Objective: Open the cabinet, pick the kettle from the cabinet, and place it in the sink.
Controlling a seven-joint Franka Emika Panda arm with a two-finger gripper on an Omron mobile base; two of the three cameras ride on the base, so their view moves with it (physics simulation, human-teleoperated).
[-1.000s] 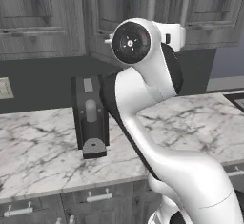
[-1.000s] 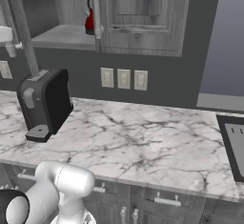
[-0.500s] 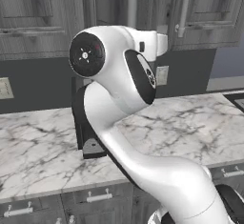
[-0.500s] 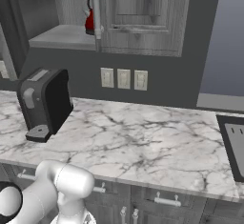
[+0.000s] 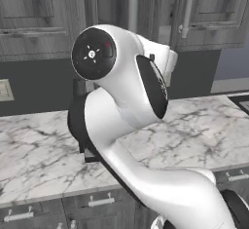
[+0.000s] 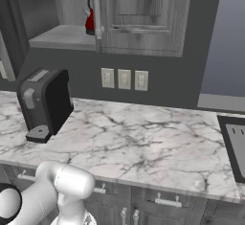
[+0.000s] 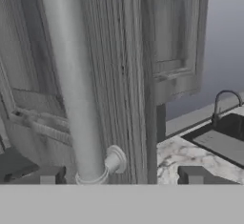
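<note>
The cabinet (image 6: pixel 143 18) has its left door swung out and its right door closed. Inside, on the shelf (image 6: pixel 62 36), stands the red kettle (image 6: pixel 89 21), partly behind the closed door's silver handle (image 6: pixel 97 8). In the hand view the open door's long bar handle (image 7: pixel 71 85) runs up between my fingertips (image 7: pixel 35 175), which stand wide apart and clear of it; my gripper (image 7: pixel 116 176) is open and holds nothing. That same handle (image 5: pixel 133 4) rises above my arm in the left base view. The black sink (image 7: pixel 224 139) with its thin faucet (image 7: pixel 225 103) lies off to the right, also at the counter's right end (image 6: pixel 235 147).
A black coffee machine (image 6: pixel 45 102) stands on the marble counter (image 6: pixel 143 142) below the open cabinet. Three wall outlets (image 6: pixel 124 79) sit on the dark backsplash. Low cabinets with short handles (image 6: pixel 167 202) run under the counter. My arm hides the middle of the left base view.
The fingers have spread and let go of the door handle. The left door has swung further open, and my arm has swung left across the left base view.
</note>
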